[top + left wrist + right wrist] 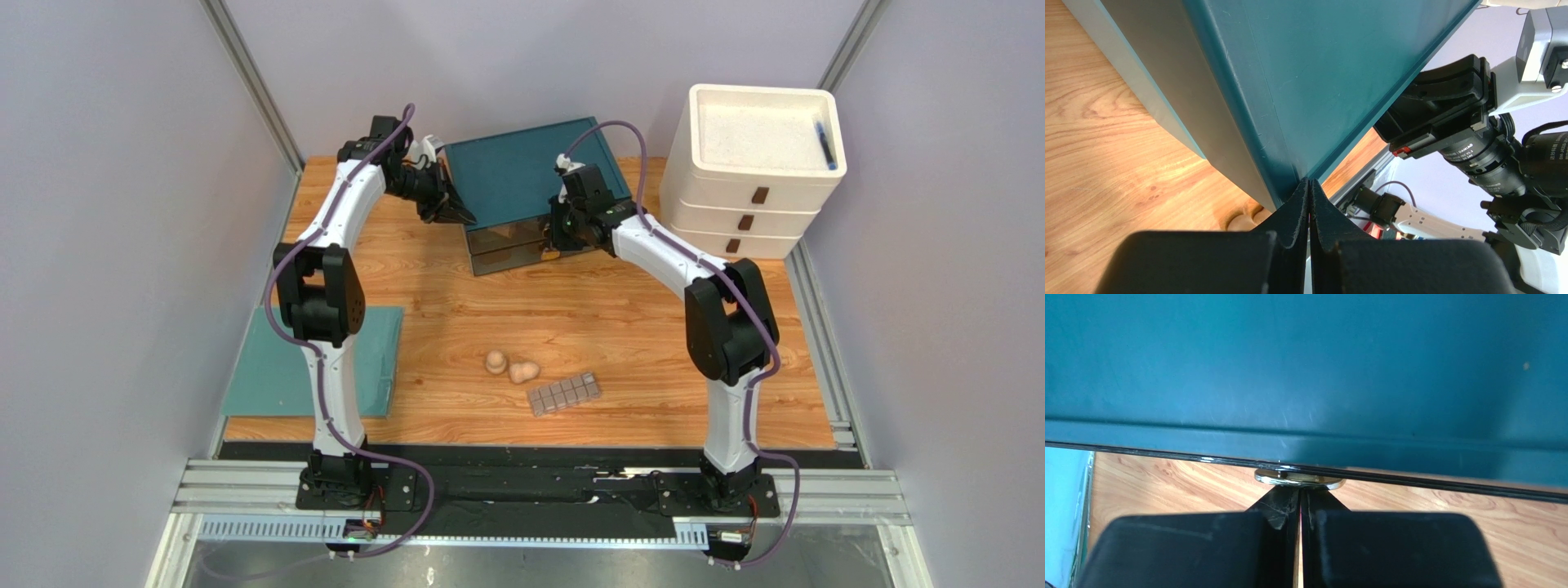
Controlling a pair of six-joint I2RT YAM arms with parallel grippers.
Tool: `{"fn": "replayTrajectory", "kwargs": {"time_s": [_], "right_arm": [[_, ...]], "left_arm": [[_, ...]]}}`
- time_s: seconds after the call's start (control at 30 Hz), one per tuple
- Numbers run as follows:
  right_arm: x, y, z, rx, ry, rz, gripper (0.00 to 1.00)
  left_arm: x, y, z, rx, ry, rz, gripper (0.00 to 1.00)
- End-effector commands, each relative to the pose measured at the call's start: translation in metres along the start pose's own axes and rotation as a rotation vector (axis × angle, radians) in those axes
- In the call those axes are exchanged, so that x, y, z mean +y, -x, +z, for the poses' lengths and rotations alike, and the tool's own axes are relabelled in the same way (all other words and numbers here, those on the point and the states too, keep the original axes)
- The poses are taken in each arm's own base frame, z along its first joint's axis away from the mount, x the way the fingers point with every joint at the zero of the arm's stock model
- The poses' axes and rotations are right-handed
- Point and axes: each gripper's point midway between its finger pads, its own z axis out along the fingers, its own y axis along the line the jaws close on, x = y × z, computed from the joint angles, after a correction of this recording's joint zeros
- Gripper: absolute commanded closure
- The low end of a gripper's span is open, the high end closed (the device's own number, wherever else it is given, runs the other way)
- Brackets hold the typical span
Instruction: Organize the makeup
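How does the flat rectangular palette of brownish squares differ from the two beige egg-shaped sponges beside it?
The palette is flat, angular and gridded; the sponges are rounded and plain. The palette is darker grey-brown; the sponges are pale beige. The palette is one piece; the sponges are two. Both lie on the wooden table.

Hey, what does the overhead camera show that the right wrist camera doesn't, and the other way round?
Only overhead: two beige sponges and the palette on the table, plus the white drawer unit with a blue pen on top. Only right wrist: a small shiny metal fitting under the edge of the teal lid, at the tips of the shut right gripper. Both: that teal lid and the table.
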Motion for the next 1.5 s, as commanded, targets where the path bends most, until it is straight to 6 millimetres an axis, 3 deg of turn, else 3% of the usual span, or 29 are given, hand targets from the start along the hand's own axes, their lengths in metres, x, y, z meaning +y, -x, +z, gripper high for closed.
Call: {"fn": "replayTrajectory", "kwargs": {"time_s": [0.0, 0.17, 0.27, 0.33, 0.37, 0.43, 0.47, 0.5, 0.53, 0.57, 0.6, 0.7, 0.73, 0.93, 1.2, 1.47], "right_arm": [[0.022, 0.05, 0.003, -0.176, 0.051, 0.027, 1.0], [0.027, 0.053, 0.002, -0.199, 0.059, 0.032, 1.0], [0.032, 0.055, -0.014, -0.207, 0.08, 0.028, 0.99], [0.029, 0.039, -0.019, -0.172, 0.091, 0.035, 0.96], [0.03, 0.043, -0.031, -0.186, 0.109, 0.052, 0.89], [0.033, 0.02, -0.036, -0.118, 0.176, 0.08, 0.79], [0.031, 0.018, -0.038, -0.11, 0.194, 0.126, 0.63], [0.031, 0.015, -0.043, -0.102, 0.208, 0.154, 0.57], [0.027, -0.004, -0.042, -0.057, 0.229, 0.187, 0.52], [0.025, 0.0, -0.046, -0.08, 0.254, 0.249, 0.44], [0.02, -0.021, -0.042, -0.039, 0.269, 0.287, 0.41], [0.011, -0.018, -0.04, -0.077, 0.315, 0.426, 0.27], [0.007, -0.026, -0.035, -0.057, 0.319, 0.459, 0.25], [-0.01, -0.03, -0.007, -0.02, 0.335, 0.646, 0.26], [-0.014, -0.008, 0.019, -0.035, 0.371, 0.767, 0.32], [-0.02, 0.008, 0.025, -0.081, 0.393, 0.81, 0.33]], "left_arm": [[-0.01, -0.012, -0.015, 0.016, 0.007, -0.001, 0.98], [-0.008, -0.014, -0.014, 0.024, 0.011, -0.007, 0.98], [-0.008, -0.013, -0.014, 0.022, 0.008, -0.005, 0.98], [-0.008, -0.012, -0.014, 0.02, 0.007, -0.003, 0.98], [-0.009, -0.012, -0.014, 0.02, 0.005, -0.003, 0.98], [-0.009, -0.012, -0.013, 0.021, 0.004, -0.004, 0.98], [-0.009, -0.011, -0.013, 0.021, 0.002, -0.002, 0.98], [-0.009, -0.011, -0.013, 0.02, 0.002, -0.001, 0.98], [-0.009, -0.011, -0.013, 0.021, 0.002, 0.0, 0.97], [-0.009, -0.011, -0.013, 0.021, 0.002, 0.001, 0.97], [-0.007, -0.012, -0.012, 0.024, 0.004, -0.002, 0.97], [-0.008, -0.012, -0.012, 0.025, 0.004, -0.002, 0.97], [-0.007, -0.012, -0.011, 0.026, 0.003, -0.003, 0.97], [-0.007, -0.012, -0.012, 0.025, 0.003, 0.0, 0.97], [-0.005, -0.014, -0.011, 0.034, 0.006, -0.004, 0.97], [-0.002, -0.016, -0.009, 0.044, 0.014, -0.007, 0.97]]}}
